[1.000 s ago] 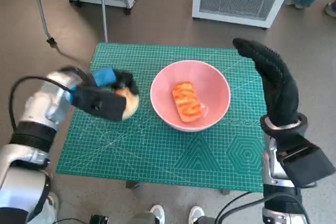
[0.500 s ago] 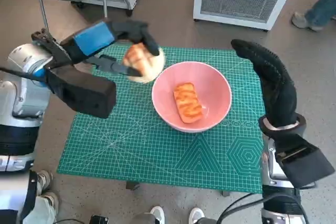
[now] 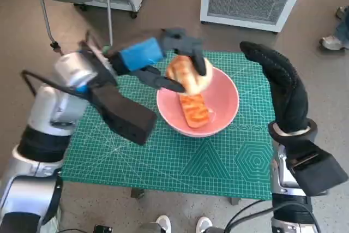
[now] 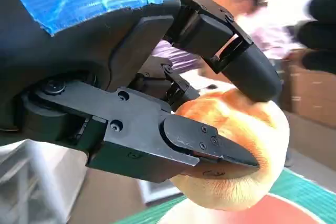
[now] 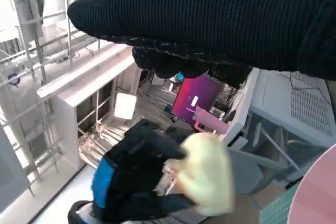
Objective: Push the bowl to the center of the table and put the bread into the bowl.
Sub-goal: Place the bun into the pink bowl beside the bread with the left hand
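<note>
Blue-taped left hand (image 3: 163, 58) gripping bun (image 3: 188, 75), over bowl (image 3: 226, 113)

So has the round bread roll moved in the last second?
Yes. The left hand has carried the round bread roll from the mat's left side, beside the pink bowl, up and right; it now hangs over the bowl's far rim.

One pink bowl (image 3: 221, 99). Two breads: round bun (image 3: 188, 75) (in left hand (image 3: 163, 61)), glazed pastry (image 3: 194, 110) in bowl. One green cutting mat (image 3: 163, 156).
</note>
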Motion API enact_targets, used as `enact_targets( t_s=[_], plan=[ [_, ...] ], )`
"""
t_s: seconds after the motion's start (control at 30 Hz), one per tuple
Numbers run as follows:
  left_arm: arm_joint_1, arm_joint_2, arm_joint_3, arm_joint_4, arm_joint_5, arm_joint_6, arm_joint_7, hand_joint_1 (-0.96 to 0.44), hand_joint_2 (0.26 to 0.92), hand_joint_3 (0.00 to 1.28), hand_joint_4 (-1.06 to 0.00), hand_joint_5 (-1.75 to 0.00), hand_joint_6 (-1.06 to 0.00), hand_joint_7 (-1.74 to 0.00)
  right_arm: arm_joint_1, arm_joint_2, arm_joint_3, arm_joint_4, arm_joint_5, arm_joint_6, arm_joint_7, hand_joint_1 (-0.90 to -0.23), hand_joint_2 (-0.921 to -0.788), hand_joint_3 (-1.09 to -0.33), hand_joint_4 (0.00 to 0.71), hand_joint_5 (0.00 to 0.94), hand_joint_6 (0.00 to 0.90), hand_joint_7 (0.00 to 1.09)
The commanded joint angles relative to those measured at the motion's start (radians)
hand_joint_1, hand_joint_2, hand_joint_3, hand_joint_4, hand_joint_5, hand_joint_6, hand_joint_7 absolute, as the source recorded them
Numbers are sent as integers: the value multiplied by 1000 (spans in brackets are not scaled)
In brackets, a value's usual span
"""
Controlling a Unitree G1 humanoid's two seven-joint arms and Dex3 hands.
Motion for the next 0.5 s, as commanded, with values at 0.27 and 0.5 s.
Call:
enact_targets(
  t_s=[0.27,0.5],
  plan=[
    [-19,-53,-103,133,53,-24,-49,0,921,195,-550,-1292,-472,-1335,35,1,-1,-18,-6,14,-5,-660,-921,-817,203,2,-1,628],
    [6,-56,-133,159,75,-10,-68,40,907,324,-461,-320,-356,-750,38,2,-5,-18,-17,10,-18,-656,-921,-818,203,2,-1,629]
  ],
)
